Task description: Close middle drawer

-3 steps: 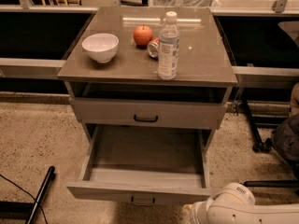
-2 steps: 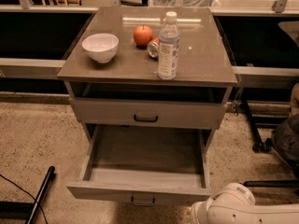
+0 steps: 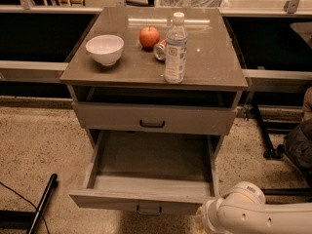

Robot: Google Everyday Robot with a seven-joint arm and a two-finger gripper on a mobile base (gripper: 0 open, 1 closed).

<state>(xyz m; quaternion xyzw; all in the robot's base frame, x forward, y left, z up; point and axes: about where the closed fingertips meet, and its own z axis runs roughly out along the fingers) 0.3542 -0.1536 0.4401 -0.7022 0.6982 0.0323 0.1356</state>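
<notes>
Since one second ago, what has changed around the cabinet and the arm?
The robot arm has moved slightly. The middle drawer is pulled out as far as before, and the robot arm stays low beside the drawer's right front corner. The gripper is just in view at the near edge.

Very little differs from a second ago. My white arm [image 3: 253,213] at the near right has edged slightly farther into the scene, so its rounded joint now shows a bit higher beside the near right corner of the middle drawer [image 3: 122,200]. My gripper is just in sight at the near edge.
</notes>
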